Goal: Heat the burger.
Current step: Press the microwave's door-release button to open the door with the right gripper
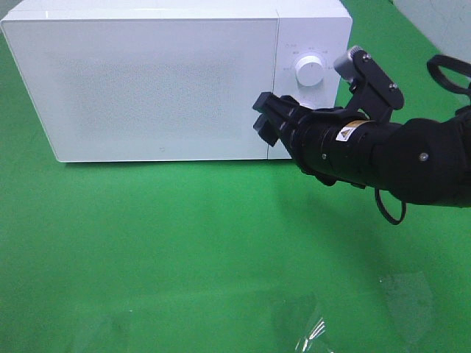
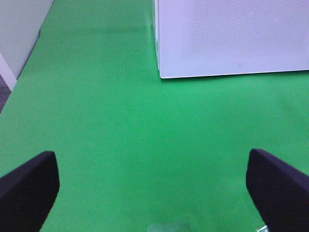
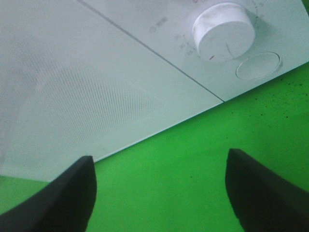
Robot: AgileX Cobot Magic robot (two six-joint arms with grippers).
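Green tabletop (image 1: pixel 184 243), closed white microwave (image 1: pixel 147 81), right gripper (image 1: pixel 263 115) close by

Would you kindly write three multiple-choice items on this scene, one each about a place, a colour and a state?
1. Where is the right gripper?
A. On top of the microwave.
B. In front of the microwave, at the right edge of its door.
C. Behind the microwave.

2. What colour is the table cover?
A. Red.
B. Blue.
C. Green.

3. How is the microwave door?
A. Shut.
B. Wide open.
C. Taken off.

Answers:
1 B: the high view shows its fingers against the door's right edge, below and left of the dial.
2 C: every view shows green.
3 A: the door lies flush with the front, and no inside shows.
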